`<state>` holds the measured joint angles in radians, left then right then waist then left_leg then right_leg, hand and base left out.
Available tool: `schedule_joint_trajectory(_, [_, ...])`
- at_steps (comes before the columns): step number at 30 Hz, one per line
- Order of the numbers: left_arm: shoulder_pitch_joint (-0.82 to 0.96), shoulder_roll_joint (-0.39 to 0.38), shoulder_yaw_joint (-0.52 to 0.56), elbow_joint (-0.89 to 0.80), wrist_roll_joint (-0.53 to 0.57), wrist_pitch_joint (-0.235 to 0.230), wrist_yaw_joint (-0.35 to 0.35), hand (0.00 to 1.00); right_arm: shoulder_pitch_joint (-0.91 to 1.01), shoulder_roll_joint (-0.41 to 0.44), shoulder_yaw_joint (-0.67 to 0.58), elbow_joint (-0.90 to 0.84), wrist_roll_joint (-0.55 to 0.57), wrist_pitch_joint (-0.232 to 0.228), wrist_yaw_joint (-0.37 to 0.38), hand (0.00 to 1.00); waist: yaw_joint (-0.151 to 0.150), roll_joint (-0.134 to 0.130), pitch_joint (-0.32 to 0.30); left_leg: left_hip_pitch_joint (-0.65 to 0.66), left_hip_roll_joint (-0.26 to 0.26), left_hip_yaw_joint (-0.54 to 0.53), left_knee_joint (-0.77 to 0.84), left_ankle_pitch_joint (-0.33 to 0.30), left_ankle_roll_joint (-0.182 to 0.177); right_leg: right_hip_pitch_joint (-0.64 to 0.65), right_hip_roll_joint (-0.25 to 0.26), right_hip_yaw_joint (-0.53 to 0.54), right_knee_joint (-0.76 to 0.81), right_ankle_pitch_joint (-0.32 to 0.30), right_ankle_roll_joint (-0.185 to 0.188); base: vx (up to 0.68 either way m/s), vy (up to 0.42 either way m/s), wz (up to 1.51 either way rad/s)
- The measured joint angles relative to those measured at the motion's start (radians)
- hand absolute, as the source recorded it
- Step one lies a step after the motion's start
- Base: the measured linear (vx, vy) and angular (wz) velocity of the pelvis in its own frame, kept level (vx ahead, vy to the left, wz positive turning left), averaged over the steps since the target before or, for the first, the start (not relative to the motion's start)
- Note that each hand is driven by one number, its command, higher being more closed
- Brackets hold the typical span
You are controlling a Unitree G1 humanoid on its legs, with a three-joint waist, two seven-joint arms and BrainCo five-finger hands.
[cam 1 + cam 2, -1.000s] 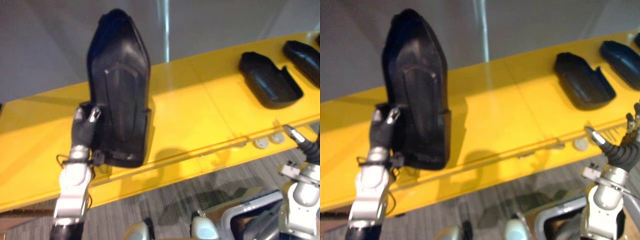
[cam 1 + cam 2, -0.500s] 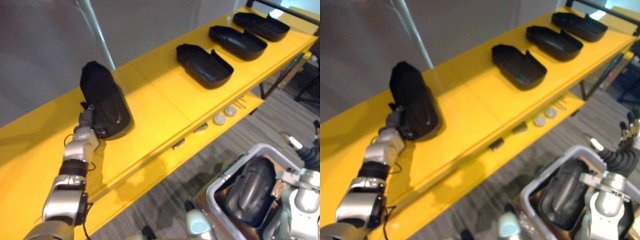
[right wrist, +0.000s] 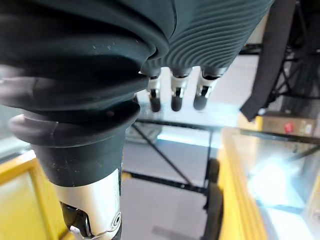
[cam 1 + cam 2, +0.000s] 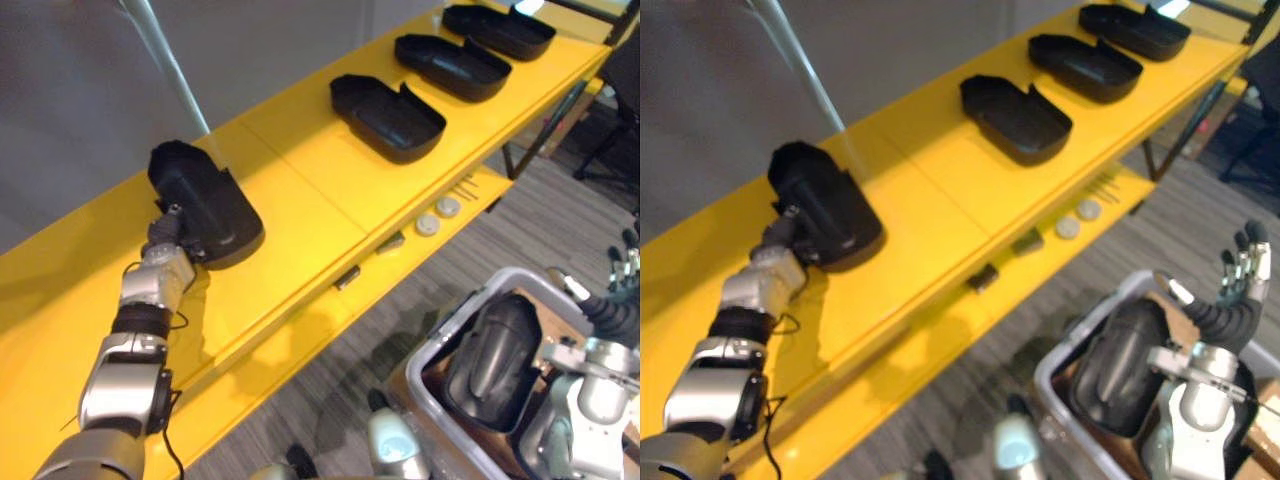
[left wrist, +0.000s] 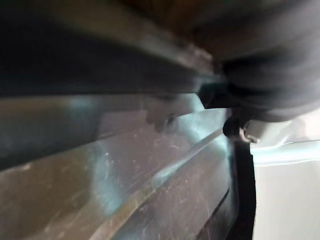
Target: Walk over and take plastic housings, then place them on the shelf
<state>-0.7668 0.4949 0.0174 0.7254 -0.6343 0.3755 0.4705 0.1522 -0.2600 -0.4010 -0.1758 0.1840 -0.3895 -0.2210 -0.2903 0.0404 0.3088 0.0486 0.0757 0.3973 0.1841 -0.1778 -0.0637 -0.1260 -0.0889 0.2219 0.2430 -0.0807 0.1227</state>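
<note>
Fingers (image 4: 175, 212) of the left hand (image 4: 166, 240) are letting go of the plastic housing (image 4: 210, 200) resting on the shelf (image 4: 300, 200), right hand (image 4: 1235, 285) spread empty; withdrawing carelessly, we judge, could drag it off the front edge.

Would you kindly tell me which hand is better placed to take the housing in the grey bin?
Right. The right hand is open beside the grey bin, while the left hand is letting go of a black housing on the yellow shelf.
</note>
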Motion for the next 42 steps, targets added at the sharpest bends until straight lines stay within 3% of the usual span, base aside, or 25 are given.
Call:
schedule_joint_trajectory(7, [0.000,0.011,-0.031,-0.002,-0.102,-0.070,-0.001,0.00,0.000,0.000,0.000,-0.005,0.010,-0.027,0.022,0.00,0.000,0.010,0.007,-0.002,-0.007,0.001,-0.008,0.004,0.003,-0.010,-0.005,0.000,0.008,-0.003,0.002,0.00,0.001,0.01])
schedule_joint_trajectory(11, [0.007,0.017,-0.031,-0.023,-0.152,-0.086,-0.033,0.00,-0.001,-0.004,0.000,-0.009,0.019,-0.039,0.054,0.00,0.000,0.034,0.024,0.002,-0.025,-0.002,-0.024,0.012,0.009,-0.013,-0.021,-0.002,0.014,-0.009,0.011,-0.01,0.011,0.04])
schedule_joint_trajectory(19, [0.061,0.083,-0.017,-0.113,-0.144,-0.137,-0.104,0.00,-0.003,-0.021,0.014,-0.015,0.038,-0.049,0.108,0.00,0.004,0.039,0.027,0.001,-0.038,-0.026,-0.037,0.023,0.017,-0.006,-0.037,-0.027,0.013,-0.011,0.013,0.00,-0.002,0.09])
schedule_joint_trajectory(21, [0.070,0.091,0.029,-0.151,-0.143,-0.161,-0.122,0.00,-0.006,-0.023,0.018,-0.017,0.039,-0.054,0.118,0.00,0.011,0.040,0.026,0.004,-0.038,-0.034,-0.038,0.026,0.018,0.003,-0.038,-0.035,0.013,-0.012,0.015,0.00,-0.017,0.16])
schedule_joint_trajectory(25, [0.122,0.133,0.126,-0.372,-0.139,-0.208,-0.142,0.00,-0.021,-0.049,0.039,-0.065,0.083,-0.075,0.158,0.00,0.028,0.043,0.024,0.019,-0.052,-0.075,-0.075,0.055,0.022,0.025,-0.054,-0.078,0.009,-0.013,0.016,-0.02,-0.018,0.29])
schedule_joint_trajectory(29, [0.275,0.131,0.239,-0.611,-0.143,-0.273,-0.170,0.00,-0.072,-0.099,0.105,-0.111,0.082,-0.075,0.184,0.00,0.064,0.078,-0.001,0.022,-0.060,-0.118,-0.090,0.072,0.025,0.057,-0.068,-0.126,-0.008,-0.013,0.016,-0.03,-0.009,0.29])
schedule_joint_trajectory(32, [0.455,0.095,0.310,-0.788,-0.140,-0.305,-0.176,0.00,-0.085,-0.100,0.137,-0.114,0.080,-0.059,0.179,0.00,0.107,0.102,-0.046,0.021,-0.061,-0.142,-0.115,0.090,0.022,0.063,-0.070,-0.153,-0.017,-0.013,0.016,0.00,-0.026,0.30])
schedule_joint_trajectory(34, [0.596,0.007,0.377,-0.939,-0.130,-0.358,-0.182,0.00,-0.086,-0.093,0.150,-0.114,0.080,-0.035,0.175,0.00,0.128,0.103,-0.071,0.024,-0.061,-0.181,-0.124,0.102,0.020,0.092,-0.075,-0.197,-0.035,-0.013,0.016,0.00,-0.053,0.53])
schedule_joint_trajectory(36, [0.744,-0.103,0.420,-1.075,-0.066,-0.430,-0.189,0.00,-0.085,-0.060,0.159,-0.116,0.080,-0.020,0.177,0.00,0.169,0.091,-0.103,0.024,-0.060,-0.205,-0.135,0.112,0.018,0.112,-0.077,-0.229,-0.053,-0.012,0.015,-0.02,-0.032,0.42])
schedule_joint_trajectory(42, [0.930,-0.277,0.442,-1.247,0.095,-0.592,-0.195,0.00,-0.087,0.037,0.264,-0.139,0.081,-0.002,0.207,0.00,0.243,0.031,-0.143,0.019,-0.062,-0.262,-0.146,0.127,0.017,0.169,-0.081,-0.302,-0.121,0.013,0.010,-0.02,-0.009,0.31])
